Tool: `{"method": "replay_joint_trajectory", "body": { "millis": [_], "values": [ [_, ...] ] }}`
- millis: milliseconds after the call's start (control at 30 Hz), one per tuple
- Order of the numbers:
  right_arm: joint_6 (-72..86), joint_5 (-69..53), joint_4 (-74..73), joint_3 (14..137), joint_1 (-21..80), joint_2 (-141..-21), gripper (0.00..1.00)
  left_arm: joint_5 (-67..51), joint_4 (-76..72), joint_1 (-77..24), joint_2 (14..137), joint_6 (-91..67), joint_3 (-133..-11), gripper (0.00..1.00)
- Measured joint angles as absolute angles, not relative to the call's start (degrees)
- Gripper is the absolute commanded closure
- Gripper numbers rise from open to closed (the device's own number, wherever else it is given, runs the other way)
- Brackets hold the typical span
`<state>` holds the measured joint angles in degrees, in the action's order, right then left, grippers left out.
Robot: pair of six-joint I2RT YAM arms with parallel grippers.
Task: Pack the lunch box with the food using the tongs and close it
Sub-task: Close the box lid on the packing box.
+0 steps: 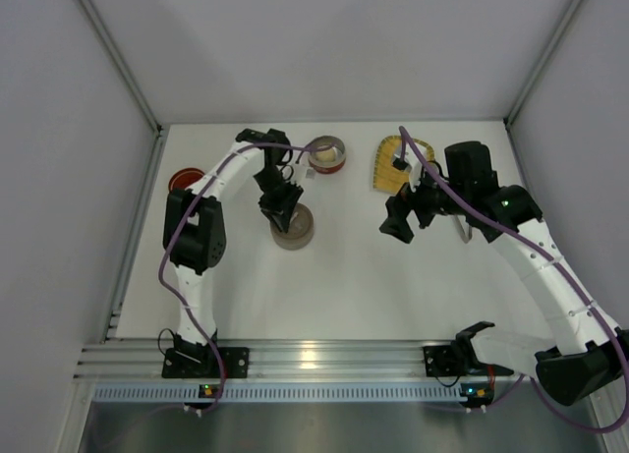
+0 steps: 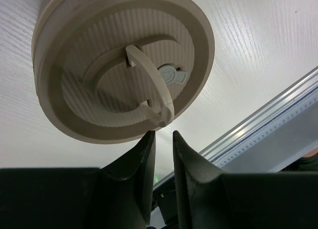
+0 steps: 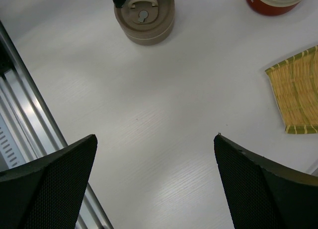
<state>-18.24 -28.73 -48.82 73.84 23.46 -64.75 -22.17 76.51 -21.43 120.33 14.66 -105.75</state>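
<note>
The beige round lunch box [image 1: 293, 228] stands mid-table with its ribbed lid [image 2: 119, 65] on. The lid's loop handle [image 2: 151, 85] stands up. My left gripper [image 2: 163, 133] hangs right over it [image 1: 280, 215], with its jaws a narrow gap apart, nothing between them, and their tips just off the handle's end. My right gripper [image 1: 396, 225] hovers wide open and empty over bare table [image 3: 155, 136]. A slim silver strip [image 1: 464, 233] under my right arm may be the tongs. No orange food shows.
A red-bottomed round pot [image 1: 327, 154] with something pale inside [image 3: 272, 0] stands behind the lunch box. The yellow woven tray [image 1: 396, 164] lies at the back right [image 3: 297, 92]. A red bowl [image 1: 182, 181] sits far left. The aluminium rail [image 1: 314, 360] runs along the near edge.
</note>
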Motion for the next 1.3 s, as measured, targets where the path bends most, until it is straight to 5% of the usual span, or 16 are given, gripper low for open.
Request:
{"method": "replay_joint_trajectory", "body": {
  "millis": [267,433,633,833,1300],
  "values": [
    [-18.24,-28.77,-48.82,73.84,23.46,-64.75,0.01,-20.38,72.84,-21.96,114.21,12.53,-100.55,0.59],
    [-18.24,-28.77,-48.82,73.84,23.46,-64.75,0.0,-18.31,68.66,-22.7,109.82,11.14,-97.67,0.29],
    [-18.26,-28.75,-48.82,73.84,23.46,-64.75,0.01,-14.15,61.1,-24.08,99.7,10.02,-90.35,0.15],
    [-18.24,-28.75,-48.82,73.84,23.46,-64.75,0.01,-7.94,52.93,-27.86,88.14,8.86,-80.29,0.22],
    [-18.24,-28.73,-48.82,73.84,23.44,-64.75,0.01,-0.36,45.98,-31.59,93.03,6.9,-78.46,0.29]
  ]
}}
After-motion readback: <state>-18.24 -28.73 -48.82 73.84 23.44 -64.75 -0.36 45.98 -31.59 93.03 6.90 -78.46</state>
